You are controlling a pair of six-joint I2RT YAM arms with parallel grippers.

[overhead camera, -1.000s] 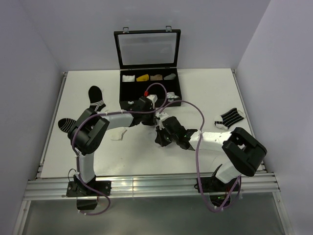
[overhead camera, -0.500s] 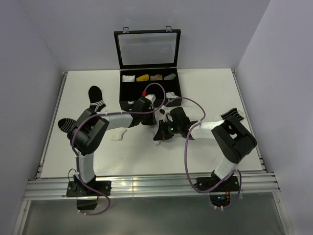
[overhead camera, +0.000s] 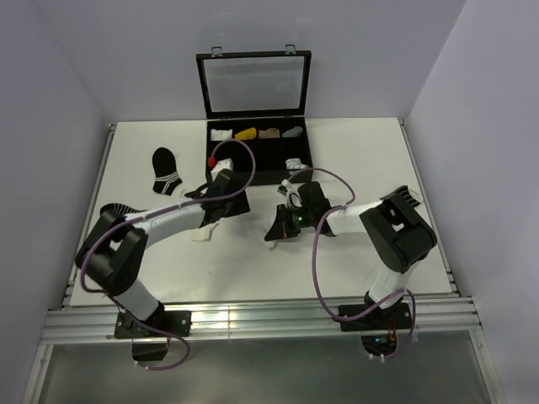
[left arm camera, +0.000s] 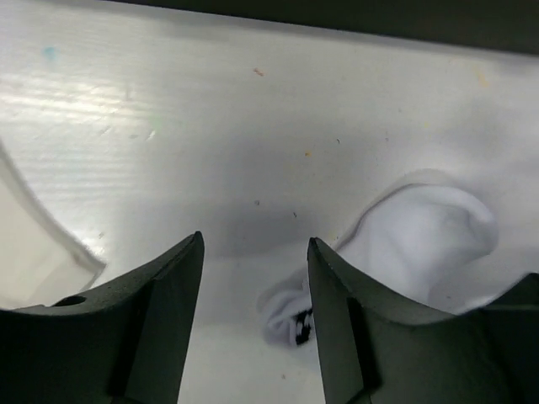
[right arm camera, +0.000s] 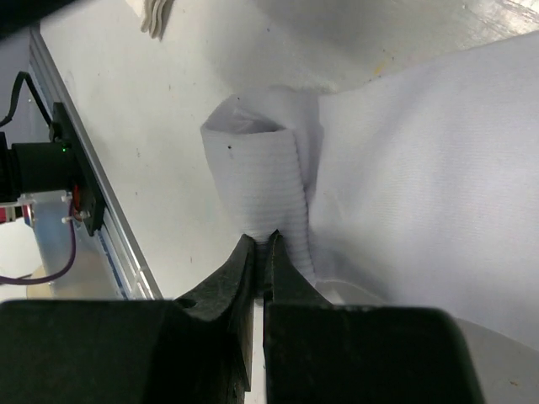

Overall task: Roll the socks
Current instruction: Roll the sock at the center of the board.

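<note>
Sock (right arm camera: 257,181), white ribbed, pinched at its curled cuff by right gripper (right arm camera: 259,246), fingers nearly touching, mid-table just before the case (overhead camera: 255,84). Left gripper (left arm camera: 253,252) spread wide, empty, hovering over table (left arm camera: 210,126) beside white sock lump (left arm camera: 421,244). Judged early: one curl formed, rest flat, rolling mostly left.

We take this for a robotics lab: a white surface (overhead camera: 253,269) boxed in by plain pale walls (overhead camera: 379,50), an aluminium rail (overhead camera: 253,318) along its near edge, and the left arm (overhead camera: 168,220) and right arm (overhead camera: 396,237) bolted there.
</note>
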